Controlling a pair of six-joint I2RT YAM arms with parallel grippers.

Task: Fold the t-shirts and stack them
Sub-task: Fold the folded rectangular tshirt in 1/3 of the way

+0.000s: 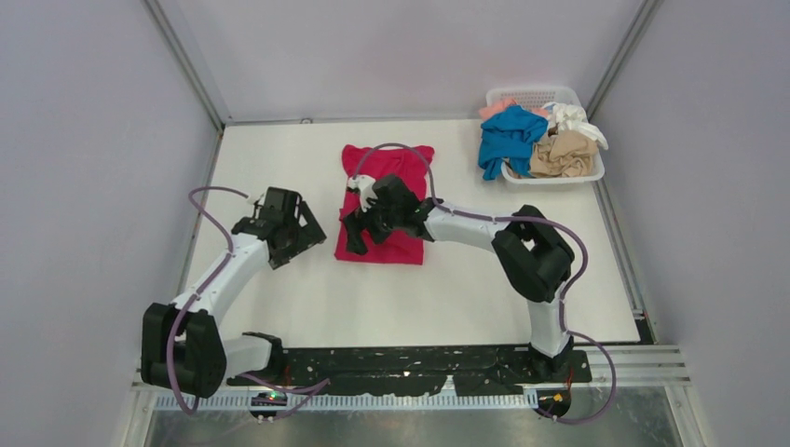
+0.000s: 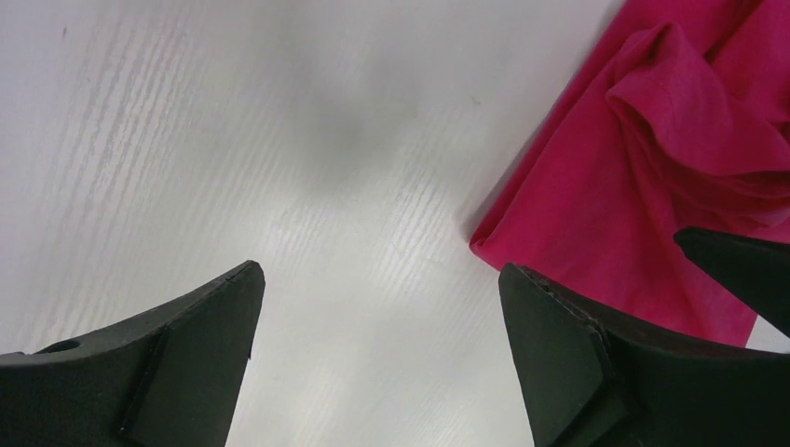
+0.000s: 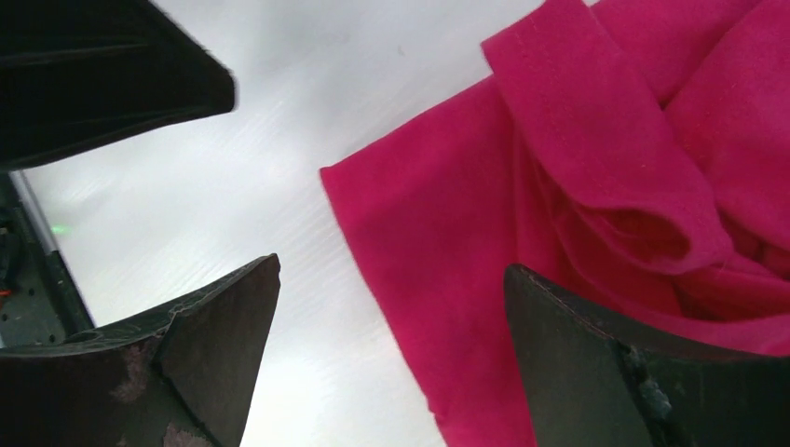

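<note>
Magenta-red t-shirt (image 1: 396,166) lies flat on the white table (image 1: 279,158), mid-table and slightly toward the far side, partly folded. A loose fold of cloth is bunched on top of it in both wrist views (image 2: 694,102) (image 3: 615,158).

Right gripper (image 1: 359,231) sits over the shirt's left side with jaws spread wide and nothing pinched. In its wrist view (image 3: 391,270) the gap straddles the shirt's edge, one finger over cloth and the other over bare table. Can't tell if the fingers touch the fabric.

Left gripper (image 1: 303,233) is just left of the shirt, over bare table, also spread and holding nothing (image 2: 380,279). The shirt corner shows beside its right finger.

White lattice basket (image 1: 596,172) is in the far right corner, well apart from both arms. It holds a crumpled blue shirt (image 1: 508,140), tan shirt (image 1: 564,154), white shirt (image 1: 573,116) and a bit of peach-pink shirt (image 1: 496,107).
</note>
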